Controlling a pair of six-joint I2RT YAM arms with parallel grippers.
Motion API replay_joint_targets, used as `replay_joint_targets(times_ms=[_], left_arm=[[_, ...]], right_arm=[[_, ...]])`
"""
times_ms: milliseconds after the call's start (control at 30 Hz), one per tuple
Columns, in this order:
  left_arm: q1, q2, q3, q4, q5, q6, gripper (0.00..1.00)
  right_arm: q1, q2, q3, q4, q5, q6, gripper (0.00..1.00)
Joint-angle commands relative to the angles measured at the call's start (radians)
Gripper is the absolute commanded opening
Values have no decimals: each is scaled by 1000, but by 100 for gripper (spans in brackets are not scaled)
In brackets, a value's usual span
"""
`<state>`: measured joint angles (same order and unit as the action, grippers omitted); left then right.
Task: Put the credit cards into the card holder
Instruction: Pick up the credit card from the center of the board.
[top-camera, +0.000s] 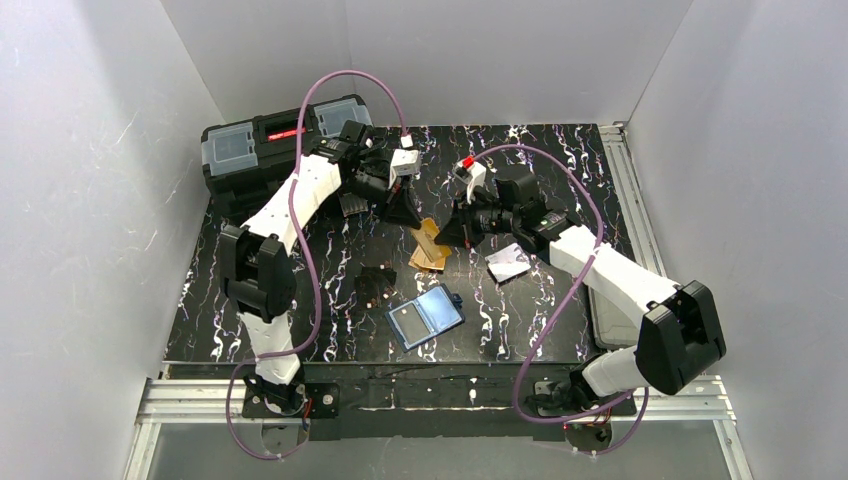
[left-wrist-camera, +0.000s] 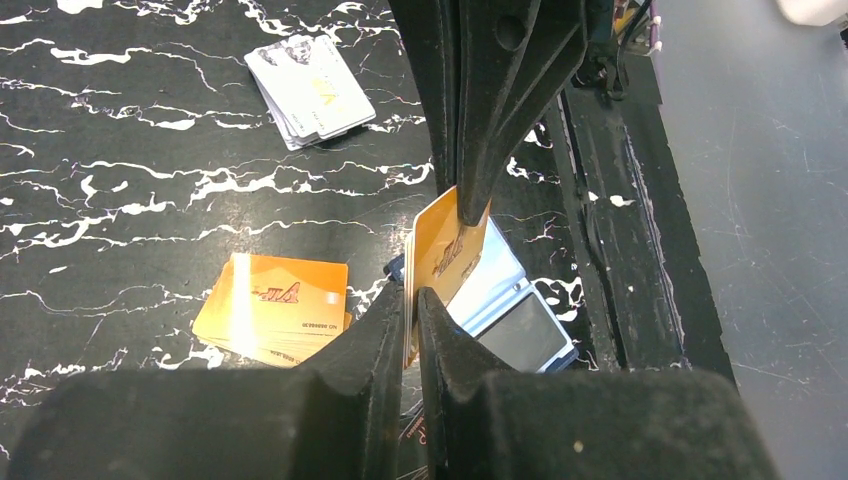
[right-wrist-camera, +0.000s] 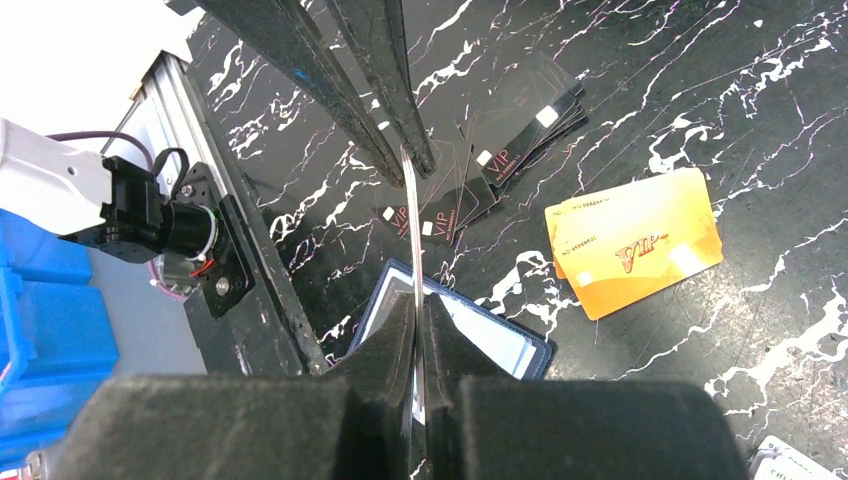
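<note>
Seemingly handover | left claw (left-wrist-camera: 412, 300), right claw (right-wrist-camera: 418, 305) both pinch orange card (left-wrist-camera: 445, 250) | next: right releases, left seats it in card holder (top-camera: 440, 308)

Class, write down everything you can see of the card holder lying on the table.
The card holder is a small folding wallet, open and flat, inside up, near the front middle of the black marbled table, askew to its edge. Its rim is navy; the inside is light blue, one half under a greyer, shiny clear pocket. A small dark tab sticks out at one side. No card shows in it. In the top view only the table touches it.
</note>
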<state>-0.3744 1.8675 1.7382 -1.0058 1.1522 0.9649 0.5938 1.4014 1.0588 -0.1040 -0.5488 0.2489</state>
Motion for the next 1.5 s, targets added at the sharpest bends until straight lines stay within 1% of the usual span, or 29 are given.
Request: replay_joint_targets(times_ms=[0,67,100,167,267,300,367,400,467,567,800,833,933,1033,1067,1133,1167,1200,1300,1367,1467], left_arm=[[-9,-68,-17,-51,42,15,7],[-15,-77,-26,-45,47,6,10],[-20,-77,-27,-43,47,1,14],[-26,-75,-18,-42,48,-13,32],[-26,-71,-14,-42,52,-14,51],[-26,-71,-16,-42,53,-9,54],[-28,-70,-20,-47,57,5,56],[-28,-68,-20,-49,59,11,55],[-28,-68,-15,-54,65,18,49],[-28,-67,-2,-76,75,41,33],[-28,-72,1,-117,70,88,3],[-28,-74,0,-118,69,89,0],[-28,-76,6,-119,70,84,0],[-28,-72,27,-143,76,92,0],[-29,-72,33,-154,79,94,0],[-28,-67,53,-180,86,95,0],[-27,-64,67,-198,89,95,0],[-27,-60,85,-216,92,94,0],[-23,-43,133,-241,107,54,0],[-15,-29,165,-245,123,17,0],[-14,-20,194,-272,148,4,0]], right_arm=[[13,-15,66,52,29,-20,1],[19,-13,68,50,36,-23,1],[21,-11,69,49,40,-24,1],[25,-8,76,41,54,-29,1],[29,-16,79,32,76,-39,1],[30,-21,77,33,83,-43,1],[30,-28,76,33,92,-45,1],[32,-30,76,32,93,-47,1],[34,-31,78,31,93,-50,1],[35,-33,75,24,97,-52,1],[36,-43,64,30,114,-50,1],[35,-44,63,32,116,-50,1],[36,-42,64,31,118,-48,1],[35,-47,62,27,122,-46,7],[35,-52,59,28,122,-48,11],[35,-65,50,34,119,-44,24],[35,-72,47,38,115,-43,29],[35,-79,43,42,113,-40,31],[34,-97,20,60,113,-29,35],[35,-104,7,64,116,-27,36],[35,-109,-4,74,114,-23,36]])
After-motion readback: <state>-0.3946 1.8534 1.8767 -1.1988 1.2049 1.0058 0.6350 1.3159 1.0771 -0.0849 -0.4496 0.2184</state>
